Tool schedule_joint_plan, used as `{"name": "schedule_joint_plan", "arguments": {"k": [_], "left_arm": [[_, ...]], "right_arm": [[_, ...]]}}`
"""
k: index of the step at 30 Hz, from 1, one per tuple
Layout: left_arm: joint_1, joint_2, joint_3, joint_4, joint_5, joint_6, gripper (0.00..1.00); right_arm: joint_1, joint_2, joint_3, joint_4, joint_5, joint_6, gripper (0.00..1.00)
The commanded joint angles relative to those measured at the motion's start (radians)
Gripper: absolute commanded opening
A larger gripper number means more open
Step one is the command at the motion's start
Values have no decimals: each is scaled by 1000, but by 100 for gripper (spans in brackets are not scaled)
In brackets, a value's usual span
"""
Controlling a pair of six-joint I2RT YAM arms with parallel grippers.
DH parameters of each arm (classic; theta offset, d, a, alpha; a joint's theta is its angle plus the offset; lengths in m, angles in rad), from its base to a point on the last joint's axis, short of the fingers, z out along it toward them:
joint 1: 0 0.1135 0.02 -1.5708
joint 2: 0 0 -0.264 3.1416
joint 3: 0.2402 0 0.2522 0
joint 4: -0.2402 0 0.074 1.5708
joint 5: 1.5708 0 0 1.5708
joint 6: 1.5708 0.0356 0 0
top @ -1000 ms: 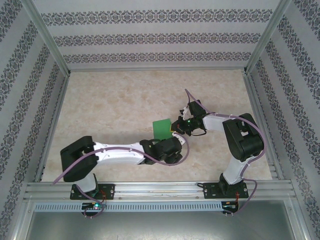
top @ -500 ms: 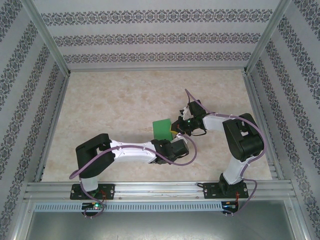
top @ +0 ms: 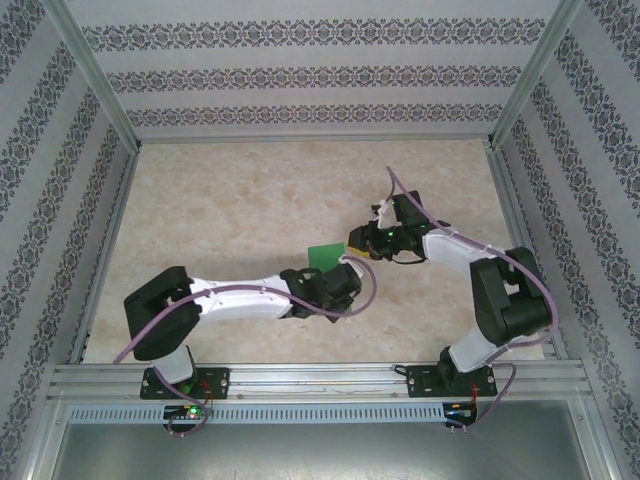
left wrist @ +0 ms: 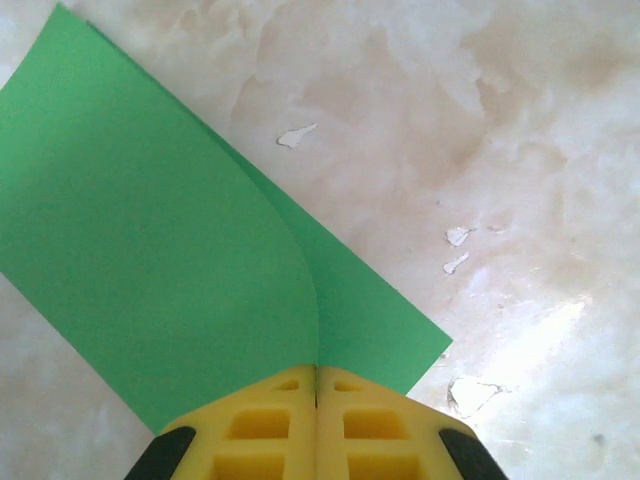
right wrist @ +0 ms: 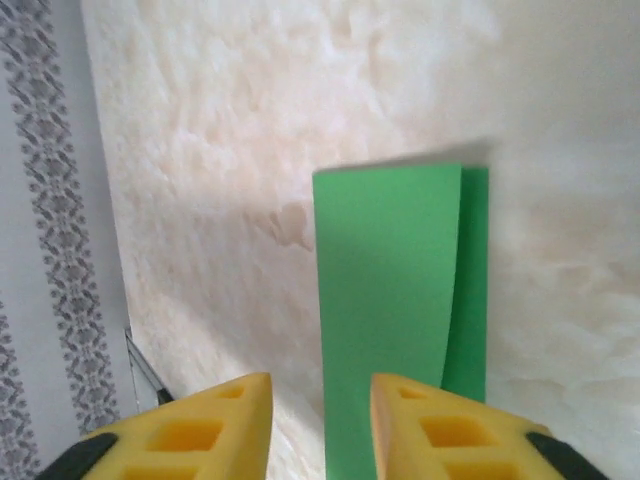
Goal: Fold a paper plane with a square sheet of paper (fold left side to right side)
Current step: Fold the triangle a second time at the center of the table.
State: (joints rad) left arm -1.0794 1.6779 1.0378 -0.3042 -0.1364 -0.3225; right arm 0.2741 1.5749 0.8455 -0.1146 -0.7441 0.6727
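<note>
Since a second ago the left jaws have shut and the right jaws have come apart, while the right arm (top: 505,300) has swung its elbow out to the right and less green shows from above.

Starting at the left of the overhead view, the left arm (top: 240,298) reaches across the near part of the marbled tabletop (top: 220,210) toward the middle. Its jaws are closed on the near edge of the green sheet of paper (top: 325,254). In the left wrist view we see the two yellow fingers (left wrist: 260,440) pressed flat together, with the sheet (left wrist: 150,250) pinched between them at its edge. The paper is folded over into two layers. The upper layer bows up along its free edge, and a strip of the lower layer shows to its right. The sheet sits near the centre of the tabletop, between the two wrists.

Just to its right, the right jaws stand open and hold nothing. In the right wrist view their yellow fingers (right wrist: 200,430) are apart with bare tabletop and part of the green sheet showing between them. The folded sheet (right wrist: 390,300) lies ahead, its near end passing behind the right-hand finger. We cannot tell whether that finger touches the paper.
</note>
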Motion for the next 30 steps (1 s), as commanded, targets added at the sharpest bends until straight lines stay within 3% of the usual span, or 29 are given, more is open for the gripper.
{"name": "schedule_joint_plan", "arguments": {"k": [1,5,13,22,30], "left_arm": [[75,-62,-70,119,220,-87,0],[166,-104,-169,275,413,-176,0],[288,-114,-268,429,581,-302,0],[318,-101,-290,469,604,-325,0],[330,-96,-313,477,592,-311,0]], "right_arm": [[-43,-75,-60,-18,28,-59,35],[-66,-139,-129,-17,12,-92,32],[11,-203,-265,35,-38,-79,0],[189,-179,-377,195,44,62,0],[255,-101,-387,253,71,94,0]]}}
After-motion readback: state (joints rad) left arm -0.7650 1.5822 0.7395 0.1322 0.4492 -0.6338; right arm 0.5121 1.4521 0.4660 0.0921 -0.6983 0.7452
